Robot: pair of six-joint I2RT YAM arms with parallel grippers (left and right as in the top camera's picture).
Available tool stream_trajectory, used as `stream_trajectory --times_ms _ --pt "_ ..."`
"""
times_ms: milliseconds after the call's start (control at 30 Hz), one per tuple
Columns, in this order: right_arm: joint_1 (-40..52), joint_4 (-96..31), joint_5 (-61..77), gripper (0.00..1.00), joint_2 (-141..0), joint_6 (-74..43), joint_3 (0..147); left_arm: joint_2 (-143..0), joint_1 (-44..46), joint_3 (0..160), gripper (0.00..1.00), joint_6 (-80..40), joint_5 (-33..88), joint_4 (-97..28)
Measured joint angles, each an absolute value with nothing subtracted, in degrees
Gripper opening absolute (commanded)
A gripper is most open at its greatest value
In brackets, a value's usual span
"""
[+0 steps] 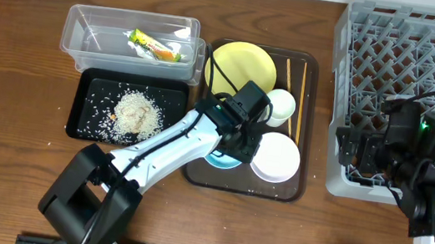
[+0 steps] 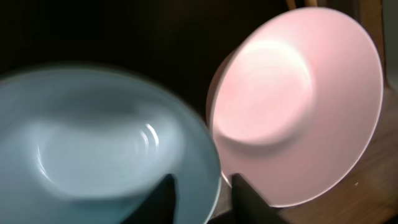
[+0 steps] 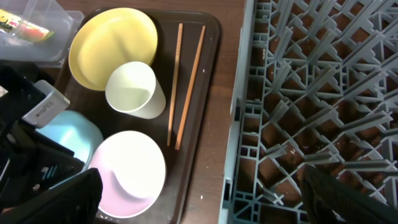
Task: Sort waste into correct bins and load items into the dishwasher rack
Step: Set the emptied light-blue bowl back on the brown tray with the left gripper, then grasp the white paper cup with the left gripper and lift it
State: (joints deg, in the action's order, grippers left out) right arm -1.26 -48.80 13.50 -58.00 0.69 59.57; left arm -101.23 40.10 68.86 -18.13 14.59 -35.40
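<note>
Waste looks sorted: snack wrapper (image 1: 153, 45) in clear tub (image 1: 78, 32), rice (image 1: 136, 114) in black tray (image 1: 83, 121), both well away from left gripper (image 2: 205, 198). Left gripper fingers spread astride light blue bowl (image 2: 93, 143) rim, seemingly unclamped. White bowl (image 1: 276, 157) just beside it. Yellow plate (image 1: 242, 65), cup (image 1: 280, 105), chopsticks (image 3: 175, 84) beyond. Right gripper (image 3: 202, 193) spread wide, holding nothing, at dishwasher rack (image 1: 410, 63) edge. Rack holds nothing: all loading left.

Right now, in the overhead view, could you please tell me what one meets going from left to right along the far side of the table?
clear tub → yellow plate → chopsticks → dishwasher rack
</note>
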Motion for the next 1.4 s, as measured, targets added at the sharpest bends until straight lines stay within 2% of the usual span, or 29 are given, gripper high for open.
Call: stream_trajectory --times_ms 267,567,833,967,1200,1233,1400 --pt "-1.3 -48.8 13.5 0.99 -58.0 0.7 59.6 -100.7 39.9 74.1 0.53 -18.0 15.3 -37.7" --pt "-1.3 -48.8 13.5 0.99 -58.0 0.7 59.6 -99.7 36.0 79.2 0.57 -16.4 15.7 -31.9" --pt "-1.3 -48.9 13.5 0.99 -58.0 0.7 59.6 -108.1 34.8 80.6 0.56 -16.3 15.7 -23.9" --pt "-1.3 -49.1 13.5 0.99 -58.0 0.7 59.6 -113.3 34.8 82.6 0.47 -16.3 15.5 -23.8" --pt "-1.3 -49.8 13.5 0.99 -58.0 0.7 59.6 -115.6 34.6 83.3 0.09 -16.3 13.2 -24.6" --pt "-1.3 -49.9 13.5 0.99 -58.0 0.7 59.6 -115.6 34.5 83.4 0.06 -16.1 13.1 -24.6" --pt "-1.3 -48.8 13.6 0.99 -58.0 0.3 59.6 -115.3 33.8 83.5 0.06 -16.7 13.9 -24.8"
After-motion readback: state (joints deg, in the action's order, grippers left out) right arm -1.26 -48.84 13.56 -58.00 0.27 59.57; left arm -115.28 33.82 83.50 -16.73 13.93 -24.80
